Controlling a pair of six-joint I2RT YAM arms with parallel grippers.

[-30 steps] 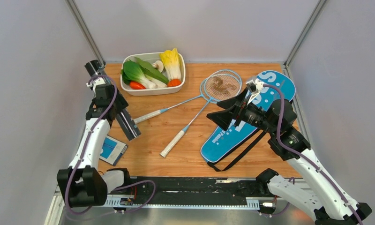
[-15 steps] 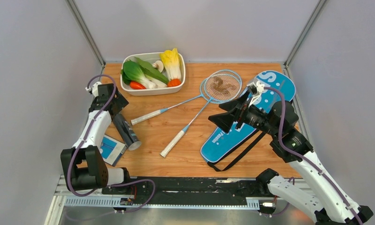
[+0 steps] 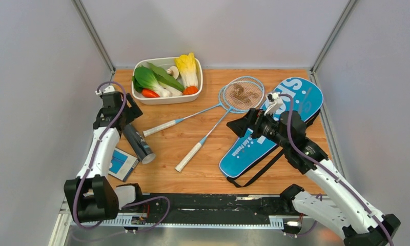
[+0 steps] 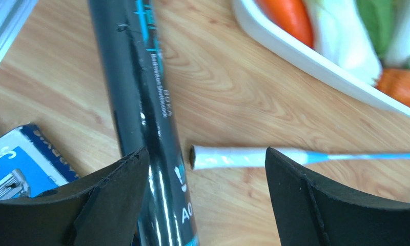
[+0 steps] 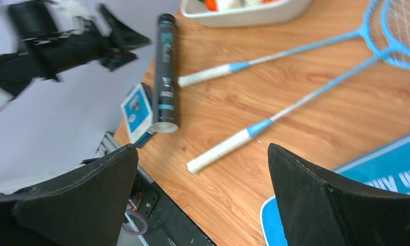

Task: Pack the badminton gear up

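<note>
The long black tube [image 3: 138,143] lies on the table at the left, its open end toward the near edge. My left gripper [image 3: 122,117] is open over its far end; in the left wrist view the tube [image 4: 141,102] runs just inside the left finger, and the gripper [image 4: 208,195] is empty. Two light-blue rackets [image 3: 213,115] lie crossed in the middle, heads overlapping, with something brownish on them. The blue SPORT cover [image 3: 295,97] with its black strap [image 3: 259,171] lies at the right. My right gripper [image 3: 241,128] is open and empty above the cover's near half. No white shuttlecocks show.
A white tray [image 3: 164,98] of toy vegetables stands at the back left, just beyond the left gripper. A blue-and-white card [image 3: 122,164] lies beside the tube at the table's near-left edge. Grey walls close in both sides and the back. A black rail runs along the near edge.
The left gripper let go of the tube, which now lies on the table. The right arm came lower and turned its gripper.
</note>
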